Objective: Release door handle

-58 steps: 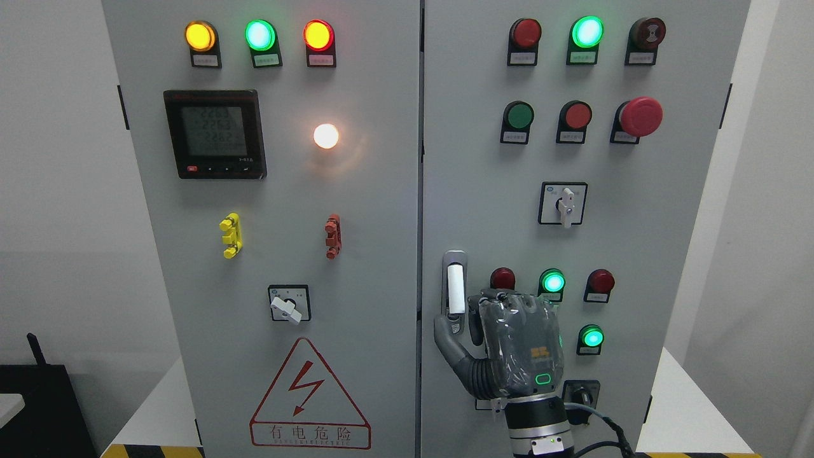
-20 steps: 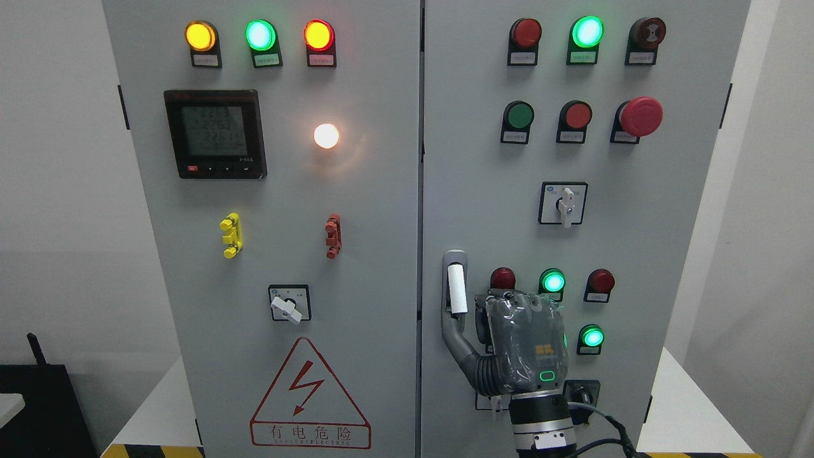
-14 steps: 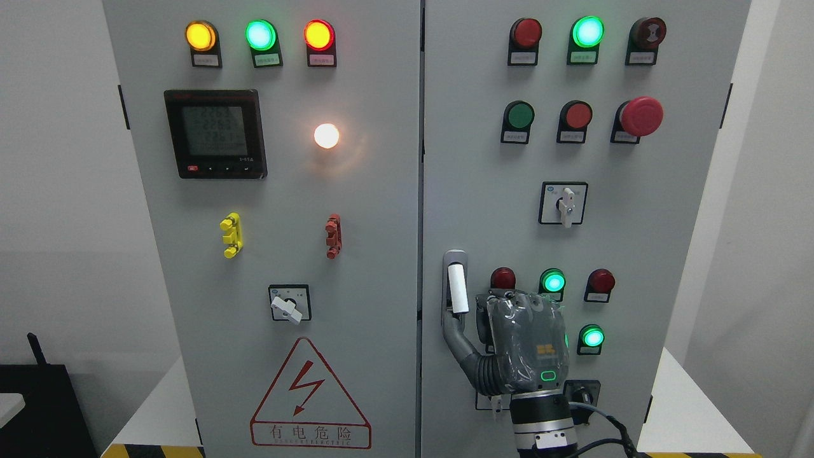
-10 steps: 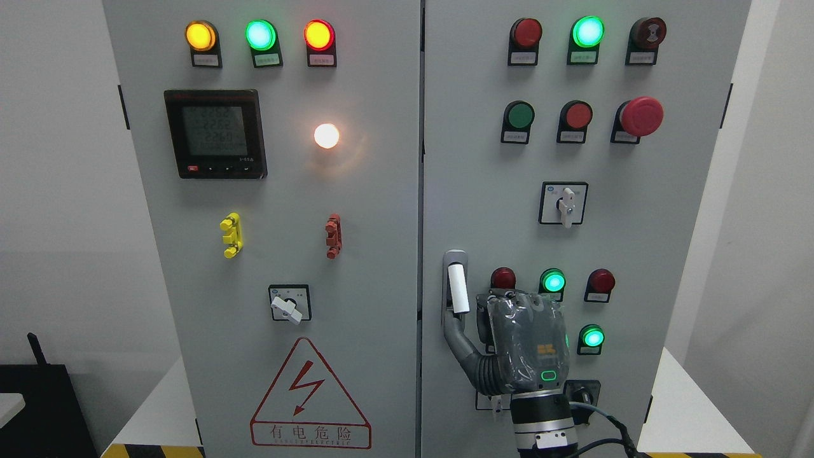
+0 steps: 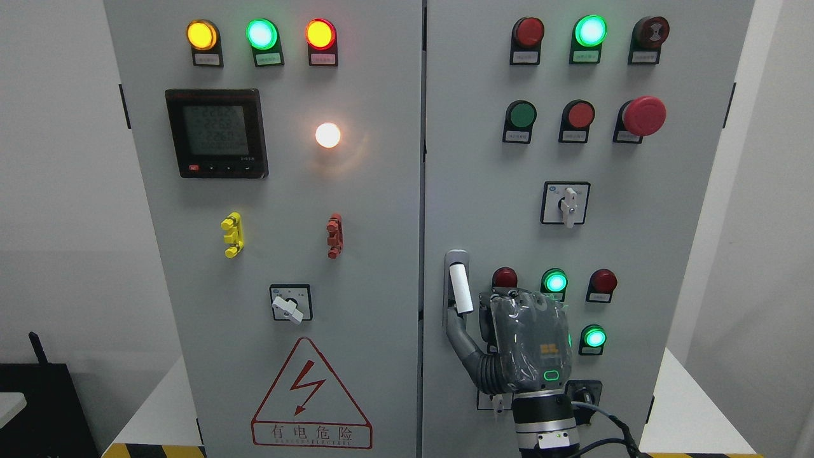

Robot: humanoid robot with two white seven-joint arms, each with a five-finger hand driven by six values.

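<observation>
Just left of the right hand [image 5: 531,343], the white door handle [image 5: 460,288] meets its thumb; grip unclear.

- My right hand [image 5: 531,343], grey and wrapped in clear film, shows only its back, so my fingers are out of sight.
- It is just right of the white door handle [image 5: 460,289]; I cannot tell whether anything touches it.
- The black rotary switch [image 5: 585,391] near the grey cabinet door's [image 5: 483,191] bottom edge is half hidden behind my wrist.
- The small labels under the lamps are too small to read.
- The cabinet's top is cut off.
</observation>
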